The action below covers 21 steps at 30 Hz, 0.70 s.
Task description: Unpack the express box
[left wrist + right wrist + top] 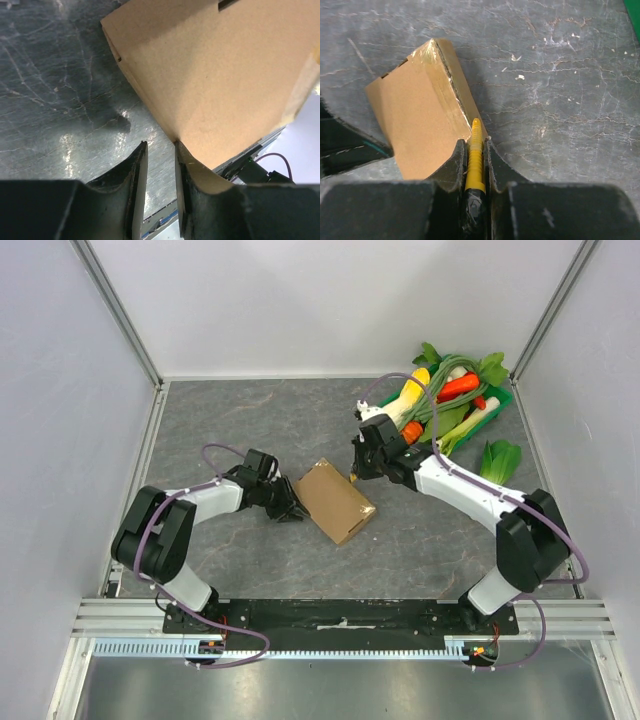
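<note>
Express box: the express box (335, 500) lies flat and askew on the grey marbled table (240, 420), mid-table, between the two grippers.
Left gripper: the left gripper (160, 148) sits low at the box's left corner. Its fingers are drawn close, with a thin slit of table showing between them and nothing in it.
Right gripper: the right gripper (476, 144) is at the box's far right edge, pinching a yellow ribbed tool (475, 162) whose tip meets that edge.
Left wrist view alone: a long box edge meets the tip of one finger, the cardboard runs on over that finger, and a dark slot (227, 4) is cut near the box's top.
Right wrist view alone: shiny tape (427, 52) runs along the box edge by the tool. The tool's ribbing is clear here, while from overhead it is only a yellow speck.
Overhead view alone: a green vegetable tray (503, 398) is heaped in the far right corner, with a loose leafy green (500, 460) just beside it on the table, well apart from the box.
Edges: the box sits well away from the walls and the near rail (340, 612).
Open room: the widest stretch of table lies beyond the box toward the far left. The right forearm lies between box and tray.
</note>
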Available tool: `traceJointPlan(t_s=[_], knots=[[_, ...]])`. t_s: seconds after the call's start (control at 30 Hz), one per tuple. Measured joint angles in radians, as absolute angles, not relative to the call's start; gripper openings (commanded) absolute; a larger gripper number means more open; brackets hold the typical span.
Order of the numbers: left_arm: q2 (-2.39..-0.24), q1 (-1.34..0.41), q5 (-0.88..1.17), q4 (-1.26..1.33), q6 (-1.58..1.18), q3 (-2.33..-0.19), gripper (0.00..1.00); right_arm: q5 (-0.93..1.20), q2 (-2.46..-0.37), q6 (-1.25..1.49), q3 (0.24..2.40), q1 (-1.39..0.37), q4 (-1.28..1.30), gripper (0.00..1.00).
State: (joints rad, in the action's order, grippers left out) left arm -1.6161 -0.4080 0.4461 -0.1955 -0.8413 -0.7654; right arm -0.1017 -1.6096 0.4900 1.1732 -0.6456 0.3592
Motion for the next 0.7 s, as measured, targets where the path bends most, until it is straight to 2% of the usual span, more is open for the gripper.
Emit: traceJointPlan(t_s=[0.37, 0.7], knots=[[-1.601, -0.406, 0.416, -0.216, -0.843, -0.739, 0.33, 0.007, -1.493, 0.509, 1.180, -0.655, 0.370, 0.00], [-1.588, -0.408, 0.368, -0.255, -0.843, -0.731, 0.33, -0.038, -1.449, 0.540, 1.180, -0.762, 0.359, 0.00]])
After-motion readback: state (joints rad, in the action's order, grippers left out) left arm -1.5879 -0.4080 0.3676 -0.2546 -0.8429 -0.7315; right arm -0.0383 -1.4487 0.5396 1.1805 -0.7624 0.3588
